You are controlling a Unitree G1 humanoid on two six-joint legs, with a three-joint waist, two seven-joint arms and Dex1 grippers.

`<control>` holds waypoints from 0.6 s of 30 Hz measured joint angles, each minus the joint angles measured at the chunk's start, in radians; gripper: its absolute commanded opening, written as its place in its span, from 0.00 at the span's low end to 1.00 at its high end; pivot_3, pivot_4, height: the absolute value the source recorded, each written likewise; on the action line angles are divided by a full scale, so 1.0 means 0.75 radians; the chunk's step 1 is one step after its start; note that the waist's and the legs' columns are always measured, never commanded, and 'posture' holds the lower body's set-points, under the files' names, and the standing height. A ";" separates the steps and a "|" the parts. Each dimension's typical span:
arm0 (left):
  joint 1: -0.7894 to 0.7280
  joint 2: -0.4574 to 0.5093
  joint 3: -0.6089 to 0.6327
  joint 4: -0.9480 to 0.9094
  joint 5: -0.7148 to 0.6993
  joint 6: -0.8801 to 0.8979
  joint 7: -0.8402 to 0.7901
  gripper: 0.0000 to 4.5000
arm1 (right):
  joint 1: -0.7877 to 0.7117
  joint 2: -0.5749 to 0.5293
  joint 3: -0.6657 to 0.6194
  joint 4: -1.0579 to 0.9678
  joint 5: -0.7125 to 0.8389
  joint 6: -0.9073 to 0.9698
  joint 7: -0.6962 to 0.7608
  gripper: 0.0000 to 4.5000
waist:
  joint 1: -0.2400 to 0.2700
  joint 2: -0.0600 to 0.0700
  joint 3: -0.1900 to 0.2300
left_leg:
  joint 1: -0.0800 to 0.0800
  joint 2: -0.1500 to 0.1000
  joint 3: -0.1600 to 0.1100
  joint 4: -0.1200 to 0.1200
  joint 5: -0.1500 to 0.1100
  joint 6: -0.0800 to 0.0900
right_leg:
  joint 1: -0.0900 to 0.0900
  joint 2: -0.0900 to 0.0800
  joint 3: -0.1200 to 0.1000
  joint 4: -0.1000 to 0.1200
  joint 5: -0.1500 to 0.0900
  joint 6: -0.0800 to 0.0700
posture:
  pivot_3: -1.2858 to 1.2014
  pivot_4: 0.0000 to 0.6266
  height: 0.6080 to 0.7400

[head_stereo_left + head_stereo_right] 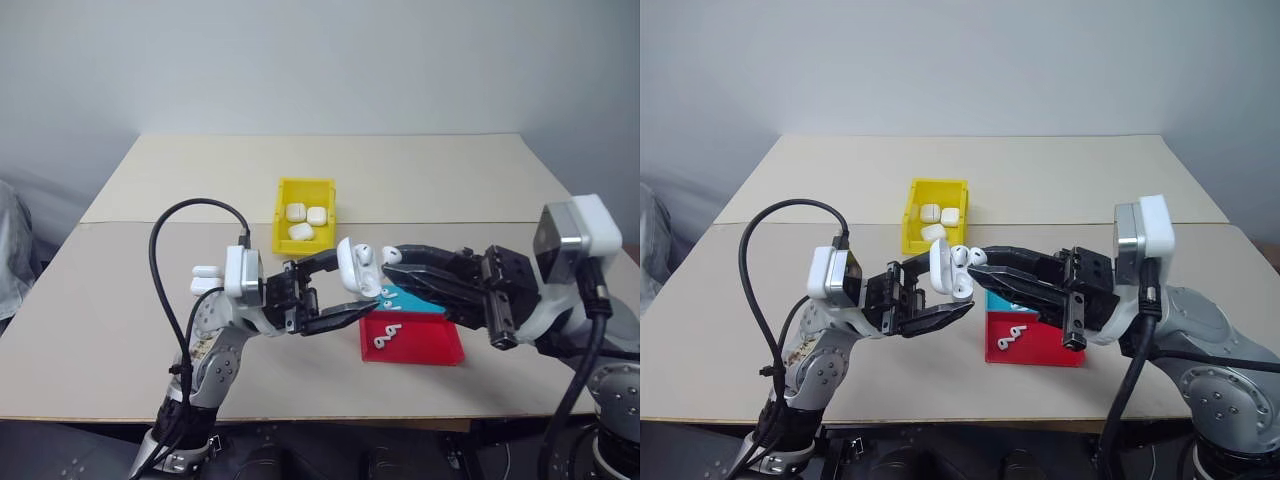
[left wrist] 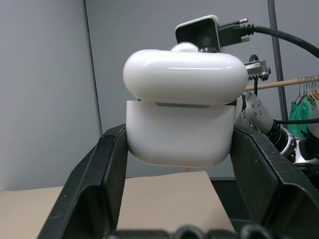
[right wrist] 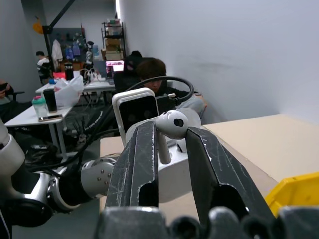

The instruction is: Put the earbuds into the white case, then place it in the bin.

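Left gripper (image 1: 348,296) clamped on the white case (image 1: 356,269), lid open, raised above the table (image 1: 120,300). Right gripper (image 1: 392,256) pinching 1 earbud (image 3: 171,124) just right of that case. Far-left, yellow bin (image 1: 283,190) with 3 cases. Near-right, red tray (image 1: 440,345) holding 2 earbuds (image 1: 385,335).

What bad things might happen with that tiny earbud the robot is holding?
The earbud is pinched only by its rounded head in the right gripper, so it may slip and drop. The white case, held in mid-air by the left gripper, has a small opening, so the earbud may miss it.
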 measured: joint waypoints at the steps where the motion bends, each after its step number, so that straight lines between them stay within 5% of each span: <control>1: 0.001 0.000 0.000 0.000 0.000 0.000 0.001 0.67 | 0.003 -0.004 0.000 -0.001 -0.003 -0.002 0.011 0.19 | 0.000 0.000 0.000 | 0.000 0.000 0.000 0.000 0.000 0.000 | 0.000 0.000 0.000 0.000 0.000 0.000 | 0.52 0.24 1.00; 18: 0.011 -0.017 0.000 0.000 0.030 -0.001 0.021 0.67 | -0.002 -0.009 0.103 -0.005 -0.077 -0.063 0.027 0.19 | 0.000 0.000 0.000 | 0.000 0.000 0.000 0.000 0.000 0.000 | 0.000 0.000 0.000 0.000 0.000 0.000 | 0.52 0.24 1.00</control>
